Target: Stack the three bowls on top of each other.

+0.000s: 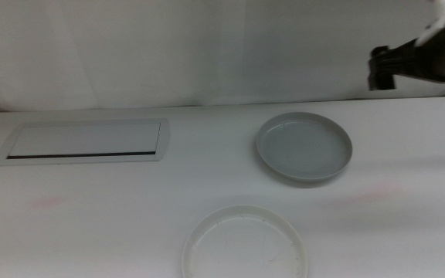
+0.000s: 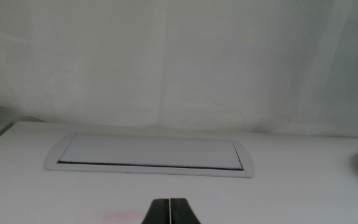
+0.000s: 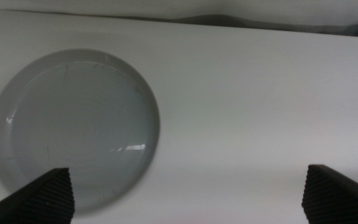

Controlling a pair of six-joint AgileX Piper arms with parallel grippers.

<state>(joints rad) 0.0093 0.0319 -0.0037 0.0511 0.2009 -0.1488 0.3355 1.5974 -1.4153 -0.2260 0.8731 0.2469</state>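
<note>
Grey-blue bowl (image 1: 304, 147) alone right of table centre, cream bowl (image 1: 246, 244) apart at the near edge, bare tabletop (image 1: 168, 193) between, right gripper (image 3: 185, 193) spread wide and empty above the grey-blue bowl, left gripper (image 2: 169, 211) closed, empty, facing the white panel (image 2: 151, 155).

Two shallow round bowls show on the white bench (image 1: 130, 224): one grey-blue bowl (image 1: 304, 146), one cream-white bowl (image 1: 245, 243). One flat white rectangular panel with a dark slot (image 1: 85, 142) lies far left.
</note>
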